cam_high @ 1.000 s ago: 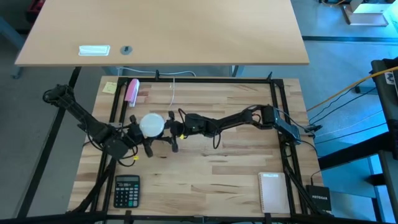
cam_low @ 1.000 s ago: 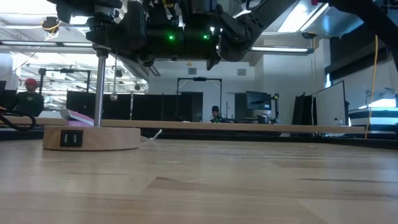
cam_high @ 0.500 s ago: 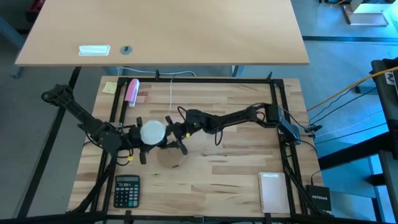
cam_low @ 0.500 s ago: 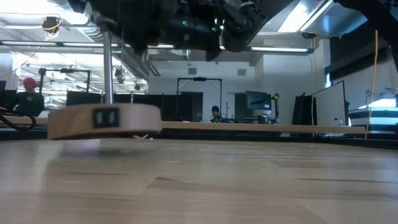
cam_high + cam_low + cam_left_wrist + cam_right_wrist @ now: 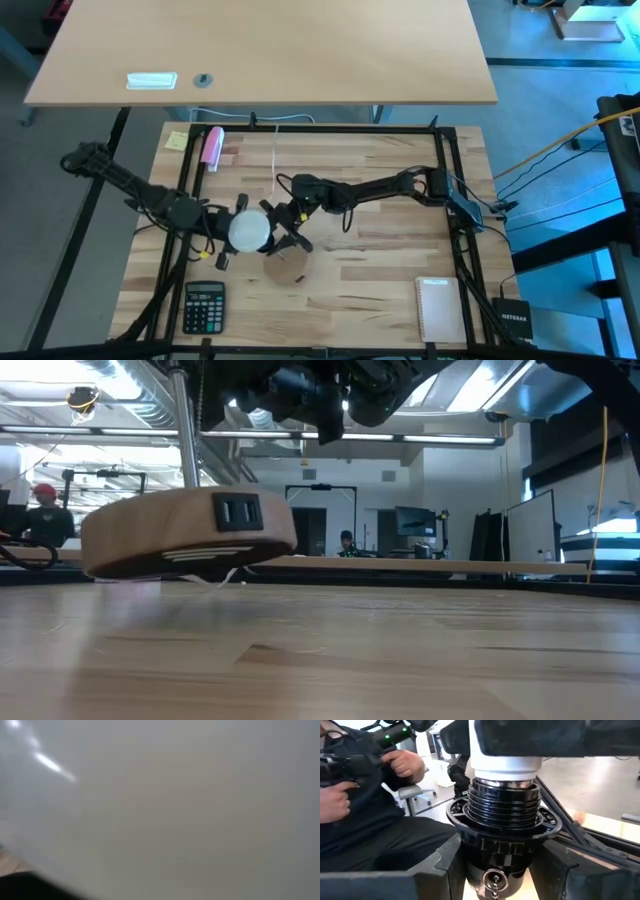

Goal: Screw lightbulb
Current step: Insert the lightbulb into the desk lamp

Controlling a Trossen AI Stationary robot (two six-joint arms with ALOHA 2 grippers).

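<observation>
The lightbulb is a white frosted globe, and it fills the left wrist view. Its white neck sits in the threaded black socket of a small lamp. A metal rod joins the socket to a round wooden disc base. The disc hangs tilted, clear of the table, in the low view. My left gripper is shut on the bulb from the left. My right gripper is shut on the socket from the right. My left gripper holds the bulb's white neck between its two fingers, which come level from the table's left. The globe itself hides the pads. The bulb is clear of the table. My right gripper pinches the black socket's lower body between its two fingers, one on each side. It comes from the table's right. The lamp hangs from the hold, tilted, with its wooden base off the table.
A calculator lies at the near left and a notebook at the near right. A pink object, a yellow note and a white cord lie at the far left. A person sits beyond the table.
Both grippers have moved together toward the table's near edge and a little to the right, keeping their holds. The lamp's wooden base, which stood flat on the table, has been lifted clear, has tipped, and has come nearer the low camera.
</observation>
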